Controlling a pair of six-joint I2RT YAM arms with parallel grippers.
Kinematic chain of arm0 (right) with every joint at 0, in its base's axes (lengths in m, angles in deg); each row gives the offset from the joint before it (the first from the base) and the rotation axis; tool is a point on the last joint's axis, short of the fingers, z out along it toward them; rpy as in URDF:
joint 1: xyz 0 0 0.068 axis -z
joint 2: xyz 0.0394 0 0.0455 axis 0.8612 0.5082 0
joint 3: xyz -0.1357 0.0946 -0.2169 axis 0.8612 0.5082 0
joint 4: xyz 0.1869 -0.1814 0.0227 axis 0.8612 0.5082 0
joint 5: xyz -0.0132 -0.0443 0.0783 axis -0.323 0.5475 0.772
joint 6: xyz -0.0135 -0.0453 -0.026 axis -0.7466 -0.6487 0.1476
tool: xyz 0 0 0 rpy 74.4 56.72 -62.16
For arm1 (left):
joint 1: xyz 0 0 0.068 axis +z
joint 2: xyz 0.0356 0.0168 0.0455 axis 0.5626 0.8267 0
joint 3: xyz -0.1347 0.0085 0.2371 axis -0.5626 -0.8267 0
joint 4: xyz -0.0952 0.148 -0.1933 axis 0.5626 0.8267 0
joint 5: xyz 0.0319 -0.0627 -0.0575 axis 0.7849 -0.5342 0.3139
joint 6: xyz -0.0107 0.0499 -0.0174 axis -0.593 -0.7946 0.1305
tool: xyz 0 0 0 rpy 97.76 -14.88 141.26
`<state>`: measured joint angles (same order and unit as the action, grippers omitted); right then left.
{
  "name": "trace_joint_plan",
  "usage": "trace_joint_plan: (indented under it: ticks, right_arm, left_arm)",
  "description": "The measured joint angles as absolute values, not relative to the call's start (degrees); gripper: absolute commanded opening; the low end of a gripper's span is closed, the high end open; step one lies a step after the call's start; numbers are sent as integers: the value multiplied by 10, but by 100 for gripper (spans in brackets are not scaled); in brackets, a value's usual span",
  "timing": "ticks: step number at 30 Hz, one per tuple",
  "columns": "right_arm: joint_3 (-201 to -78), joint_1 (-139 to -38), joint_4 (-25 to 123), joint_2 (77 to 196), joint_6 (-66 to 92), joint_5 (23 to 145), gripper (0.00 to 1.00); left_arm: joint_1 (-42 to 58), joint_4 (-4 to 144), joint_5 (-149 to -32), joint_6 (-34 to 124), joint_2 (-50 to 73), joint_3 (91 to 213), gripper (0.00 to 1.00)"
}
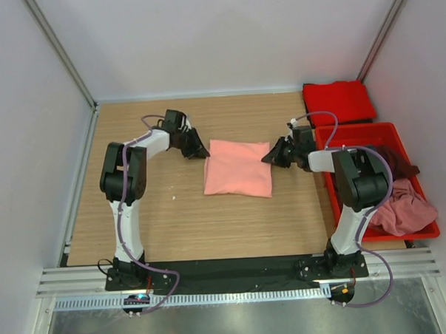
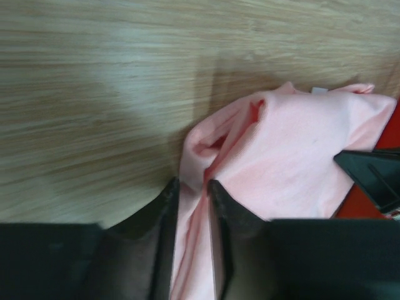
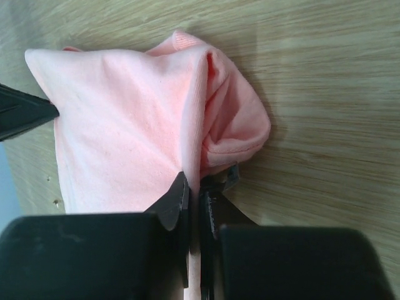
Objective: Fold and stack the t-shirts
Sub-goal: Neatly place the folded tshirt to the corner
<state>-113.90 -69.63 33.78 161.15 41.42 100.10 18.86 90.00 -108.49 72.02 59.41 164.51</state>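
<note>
A salmon-pink t-shirt (image 1: 238,168) lies folded into a rectangle at the middle of the table. My left gripper (image 1: 200,151) is at the shirt's far left corner; in the left wrist view the gripper (image 2: 192,186) is slightly open around a fold of the shirt (image 2: 294,144). My right gripper (image 1: 271,157) is at the far right corner; in the right wrist view the gripper (image 3: 195,184) pinches the shirt's (image 3: 125,119) edge tight. A bright red t-shirt (image 1: 338,101) lies folded at the back right. A dark maroon shirt (image 1: 397,161) and a dusty pink shirt (image 1: 407,208) lie crumpled in the bin.
The rigid red plastic bin (image 1: 355,132) stands along the table's right edge, close behind my right arm. The enclosure walls run along the back and both sides. Bare wooden table (image 1: 151,214) lies in front of and left of the shirt.
</note>
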Motion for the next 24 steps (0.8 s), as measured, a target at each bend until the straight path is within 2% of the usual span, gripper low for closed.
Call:
trace_joint_plan:
  ticks: [1, 4, 11, 16, 24]
  right_arm:
    - [-1145, -696, 354, 1609, 405, 1001, 1]
    - [-1178, -696, 432, 1594, 372, 993, 1]
    - [-1301, -696, 580, 1588, 287, 958, 1]
    - [-1419, -696, 663, 1609, 227, 919, 1]
    - [-1589, -692, 755, 1696, 138, 838, 1]
  left_arm:
    - [191, 919, -1080, 720, 591, 1652, 46]
    - [205, 987, -1051, 720, 570, 1674, 51]
    - [245, 1094, -983, 718, 429, 1690, 51]
    - [241, 1110, -968, 700, 323, 1646, 51]
    - [237, 1127, -988, 684, 280, 1536, 51]
